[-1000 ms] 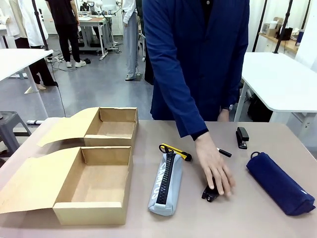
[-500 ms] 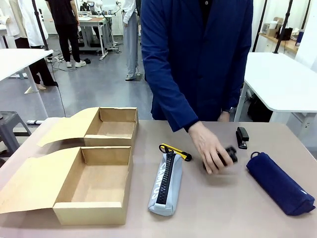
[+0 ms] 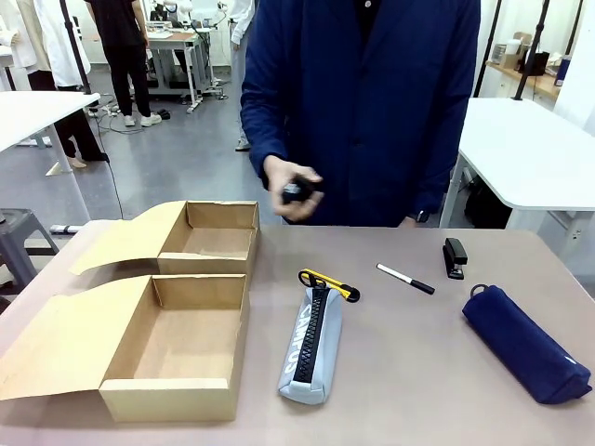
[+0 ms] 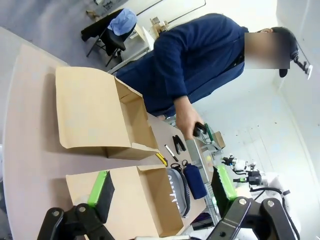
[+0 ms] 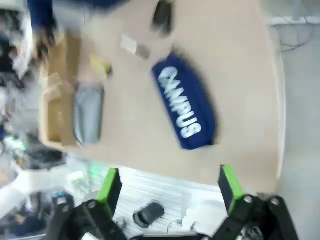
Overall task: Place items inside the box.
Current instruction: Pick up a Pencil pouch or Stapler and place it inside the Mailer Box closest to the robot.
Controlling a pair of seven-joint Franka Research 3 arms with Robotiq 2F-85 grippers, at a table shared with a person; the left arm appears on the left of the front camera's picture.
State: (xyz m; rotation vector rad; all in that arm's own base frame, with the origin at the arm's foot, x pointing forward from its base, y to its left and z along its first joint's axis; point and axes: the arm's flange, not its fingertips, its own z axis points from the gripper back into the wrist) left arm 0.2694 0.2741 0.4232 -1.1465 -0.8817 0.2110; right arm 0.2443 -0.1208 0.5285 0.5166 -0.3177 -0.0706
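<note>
No longer presses the black clip-like tool (image 3: 296, 192) to the table: grips it in the person's hand (image 3: 288, 189) at chest height, near the far box (image 3: 223, 214). Leaves the pen (image 3: 405, 279) uncovered, with the utility knife (image 3: 328, 284) and grey pouch (image 3: 310, 344) unmoved. Holds left gripper (image 4: 161, 182) and right gripper (image 5: 170, 185) wide apart, empty.

The person's hand (image 3: 282, 182) wraps around a small black clip-like tool (image 3: 296, 192), which is blurred and mostly hidden by the fingers. The near open brown cardboard box (image 3: 167, 398) has its flap's tip cut off at the left edge. The right wrist view is smeared: the yellow-and-black utility knife (image 5: 100, 64) and slim white-and-black pen (image 5: 134, 47) are shapeless blots, and the top edge cuts the black stapler (image 5: 162, 15).
</note>
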